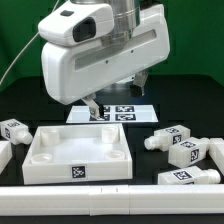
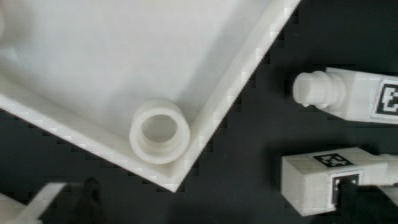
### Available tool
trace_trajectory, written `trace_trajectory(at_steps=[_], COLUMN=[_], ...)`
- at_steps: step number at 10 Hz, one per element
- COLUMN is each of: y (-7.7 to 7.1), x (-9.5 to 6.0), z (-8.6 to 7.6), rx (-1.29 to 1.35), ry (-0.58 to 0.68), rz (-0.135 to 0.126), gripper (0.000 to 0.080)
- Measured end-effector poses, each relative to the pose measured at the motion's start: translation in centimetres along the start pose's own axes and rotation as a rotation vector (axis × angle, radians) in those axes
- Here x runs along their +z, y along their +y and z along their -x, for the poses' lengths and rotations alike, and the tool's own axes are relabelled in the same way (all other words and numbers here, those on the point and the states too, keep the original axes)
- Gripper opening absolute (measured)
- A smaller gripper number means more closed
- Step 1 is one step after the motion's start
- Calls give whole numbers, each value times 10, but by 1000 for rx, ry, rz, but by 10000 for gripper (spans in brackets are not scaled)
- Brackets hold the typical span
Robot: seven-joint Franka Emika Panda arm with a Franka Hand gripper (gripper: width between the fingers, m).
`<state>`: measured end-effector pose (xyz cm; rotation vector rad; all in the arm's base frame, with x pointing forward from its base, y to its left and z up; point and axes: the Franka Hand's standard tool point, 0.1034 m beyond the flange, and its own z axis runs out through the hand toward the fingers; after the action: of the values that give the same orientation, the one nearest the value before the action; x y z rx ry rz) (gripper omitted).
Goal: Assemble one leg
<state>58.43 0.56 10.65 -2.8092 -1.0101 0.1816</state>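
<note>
Since no leg is held yet, the risks all lie in the pick. The nearest leg lies on its side on the table, just off the panel's corner, with a second leg near it, so a finger coming down between them could shove one aside. A grasp taken near the round peg rather than on the flat tagged sides would likely let the post twist, and a tilted peg could then miss or jam in the corner hole. The gripper hangs wide and empty above the far edge of the panel; two blurred fingers show in the wrist view. Dropping too close to the raised rim could clip it and slide the panel. Behind the panel lies the marker board. The table is matt black and bare of anything that would stop a sliding part, apart from white rails along its near edge and at the left and right sides. A green backdrop closes the room, with a pale cable hanging across it.
</note>
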Motion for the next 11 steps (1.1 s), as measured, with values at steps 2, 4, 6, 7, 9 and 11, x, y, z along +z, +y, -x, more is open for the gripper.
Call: trace_trajectory(at_steps=[2,4,6,7,9,11], y=[0,0,0,7,2,1], x=[0,0,2,6,20,24], z=[0,0,1,8,29,29], rx=[0,0,0,-117,-321,-352], ry=[0,0,-1,27,-11,-21], rz=[0,0,0,35,52,51], gripper=[650,650,650,650,650,650])
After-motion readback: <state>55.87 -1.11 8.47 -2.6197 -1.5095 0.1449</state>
